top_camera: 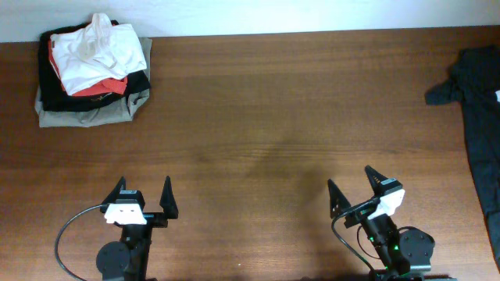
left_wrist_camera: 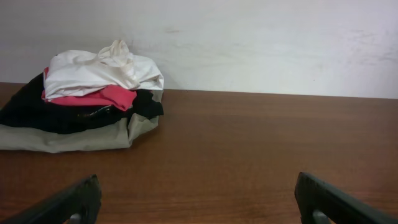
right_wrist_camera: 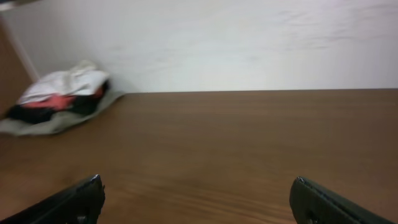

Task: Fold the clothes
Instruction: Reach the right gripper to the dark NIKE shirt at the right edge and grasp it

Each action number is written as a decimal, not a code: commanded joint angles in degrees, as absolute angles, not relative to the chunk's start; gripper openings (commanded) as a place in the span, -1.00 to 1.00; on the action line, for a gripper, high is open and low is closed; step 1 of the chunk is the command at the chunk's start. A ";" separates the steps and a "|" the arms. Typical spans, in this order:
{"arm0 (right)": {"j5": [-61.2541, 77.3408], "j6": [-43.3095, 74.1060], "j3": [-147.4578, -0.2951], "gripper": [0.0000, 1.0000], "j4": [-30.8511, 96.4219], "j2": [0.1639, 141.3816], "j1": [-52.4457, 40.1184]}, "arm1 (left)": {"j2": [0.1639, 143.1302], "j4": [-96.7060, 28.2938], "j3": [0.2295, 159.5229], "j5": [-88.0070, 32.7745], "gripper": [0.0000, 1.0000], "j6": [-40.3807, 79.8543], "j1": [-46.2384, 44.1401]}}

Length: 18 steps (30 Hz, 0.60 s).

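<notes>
A stack of folded clothes [top_camera: 92,70] lies at the table's far left corner: a white piece on top, then red, black and khaki. It also shows in the left wrist view [left_wrist_camera: 87,102] and, blurred, in the right wrist view [right_wrist_camera: 59,99]. A dark unfolded garment [top_camera: 478,117] lies at the table's right edge, partly out of frame. My left gripper [top_camera: 143,193] is open and empty near the front edge; its fingers frame bare wood [left_wrist_camera: 198,193]. My right gripper [top_camera: 351,186] is open and empty at the front right [right_wrist_camera: 196,193].
The wooden table [top_camera: 266,133] stretches between the stack and the dark garment. A white wall [left_wrist_camera: 249,43] runs along the table's far edge. A black cable [top_camera: 70,230] loops by the left arm's base.
</notes>
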<state>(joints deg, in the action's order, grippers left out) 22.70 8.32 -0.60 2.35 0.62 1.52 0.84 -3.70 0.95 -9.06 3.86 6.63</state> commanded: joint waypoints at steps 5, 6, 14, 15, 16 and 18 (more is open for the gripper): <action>31.51 7.97 -0.32 0.97 1.78 0.36 1.91 | 0.34 -3.73 0.49 -9.80 0.98 2.74 7.03; 31.51 7.99 -0.32 0.97 1.45 0.36 1.91 | 0.34 -3.73 0.49 -9.80 0.98 2.74 7.03; 32.36 9.52 -0.32 0.97 1.02 0.36 1.91 | 0.34 -3.73 0.49 -9.80 0.98 2.72 7.03; 32.36 9.50 -0.32 0.97 1.04 0.36 1.91 | 0.34 -3.73 0.49 -9.80 0.99 2.74 7.03; 32.36 9.50 -0.32 0.97 1.04 0.36 1.91 | 0.34 -3.73 0.49 -9.80 0.98 2.72 7.03; 32.32 9.50 -0.32 0.97 1.04 0.36 1.91 | 0.34 -3.70 0.49 -9.80 0.98 2.74 7.03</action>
<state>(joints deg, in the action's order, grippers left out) 31.44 9.04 -0.60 1.23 0.62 1.52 0.84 -3.70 0.95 -9.06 3.86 6.63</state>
